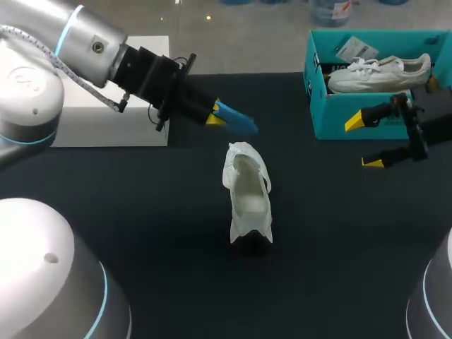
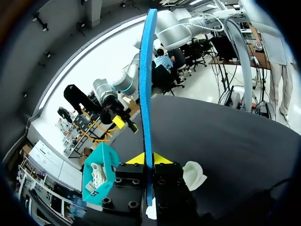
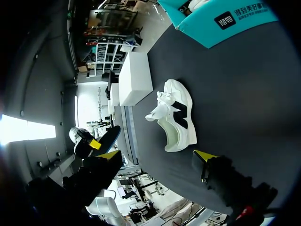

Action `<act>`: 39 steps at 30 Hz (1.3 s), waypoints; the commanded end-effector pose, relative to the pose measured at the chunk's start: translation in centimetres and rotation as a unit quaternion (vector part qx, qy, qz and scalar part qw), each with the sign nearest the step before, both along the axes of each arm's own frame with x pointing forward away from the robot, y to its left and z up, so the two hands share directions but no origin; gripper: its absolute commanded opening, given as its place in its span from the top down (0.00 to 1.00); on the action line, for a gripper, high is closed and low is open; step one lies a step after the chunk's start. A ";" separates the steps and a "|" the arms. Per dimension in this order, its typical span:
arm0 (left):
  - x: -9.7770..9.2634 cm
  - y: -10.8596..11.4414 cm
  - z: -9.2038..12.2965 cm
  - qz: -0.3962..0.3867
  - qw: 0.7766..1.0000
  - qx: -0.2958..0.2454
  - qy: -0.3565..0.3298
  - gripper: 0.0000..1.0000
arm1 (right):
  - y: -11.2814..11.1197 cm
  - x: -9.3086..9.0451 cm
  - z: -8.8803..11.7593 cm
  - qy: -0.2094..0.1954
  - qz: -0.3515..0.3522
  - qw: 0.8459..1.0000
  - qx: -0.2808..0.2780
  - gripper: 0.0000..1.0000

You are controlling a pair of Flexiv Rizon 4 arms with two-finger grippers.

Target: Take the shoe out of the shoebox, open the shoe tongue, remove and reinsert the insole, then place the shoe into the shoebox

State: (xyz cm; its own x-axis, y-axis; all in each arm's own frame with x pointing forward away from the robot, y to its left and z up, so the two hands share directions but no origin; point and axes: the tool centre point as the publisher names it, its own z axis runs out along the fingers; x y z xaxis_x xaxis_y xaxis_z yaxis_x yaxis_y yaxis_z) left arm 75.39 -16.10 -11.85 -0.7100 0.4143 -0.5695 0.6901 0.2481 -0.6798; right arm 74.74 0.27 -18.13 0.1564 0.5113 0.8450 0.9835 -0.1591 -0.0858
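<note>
Holding now: my left pincer (image 1: 214, 115) is closed on the blue insole (image 1: 239, 121), yellow tips pinching one end from both sides; the rest of the insole juts out free above the counter (image 1: 141, 205), near the white box (image 1: 106, 106)
Right side: my right pincer (image 1: 373, 142) stands wide open with nothing in it, just in front of the teal shoebox (image 1: 339, 116)
Shoe: the white shoe (image 1: 247, 198) sits upright mid-counter, well apart from both pincers; its mouth gapes upward and I can see down into it
Box contents: a second shoe (image 1: 378, 70) lies inside the shoebox
Stage: insole out, shoe out; I judge reinsertion comes next
Insole handling: thin, light foam, I expect; flexible enough to buckle if pushed from the far end; the wrist view shows it edge-on and fairly straight; I cannot tell whether heel or toe is the pinched end
Shoe handling: light, with a soft upper over a stiffer sole; likely to skid or tip on the dark counter when the insole is pressed in
Where to grip: I would brace the shoe with the free pincer at the heel collar or side wall, not the floppy tongue; the insole should go in leading end first, low along the sole
</note>
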 end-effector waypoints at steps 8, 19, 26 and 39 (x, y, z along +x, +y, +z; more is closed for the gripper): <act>-1.5 -1.9 -5.2 0.023 0.998 -0.063 -0.011 1.00 | 0.0 -0.1 0.0 0.001 -0.001 1.000 -0.002 0.00; -1.5 -1.9 -5.2 0.023 0.998 -0.063 -0.011 1.00 | 0.0 -0.1 0.0 0.001 -0.001 1.000 -0.002 0.00; -2.6 -1.6 -7.1 0.034 0.995 -0.094 -0.011 1.00 | 0.0 -0.1 0.0 0.001 -0.001 1.000 -0.002 0.00; -2.4 -2.0 -12.2 0.054 0.997 -0.063 0.004 1.00 | 0.0 -0.1 0.0 0.001 -0.001 1.000 -0.002 0.00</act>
State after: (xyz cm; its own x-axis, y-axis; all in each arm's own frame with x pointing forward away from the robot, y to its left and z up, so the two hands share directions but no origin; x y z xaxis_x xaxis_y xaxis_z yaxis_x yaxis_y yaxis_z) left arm 72.60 -17.46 -23.44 -0.7467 0.2604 -0.6120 0.6638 0.2332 -0.7107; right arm 74.69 0.23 -18.11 0.1564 0.5103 0.8456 0.9834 -0.1598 -0.0854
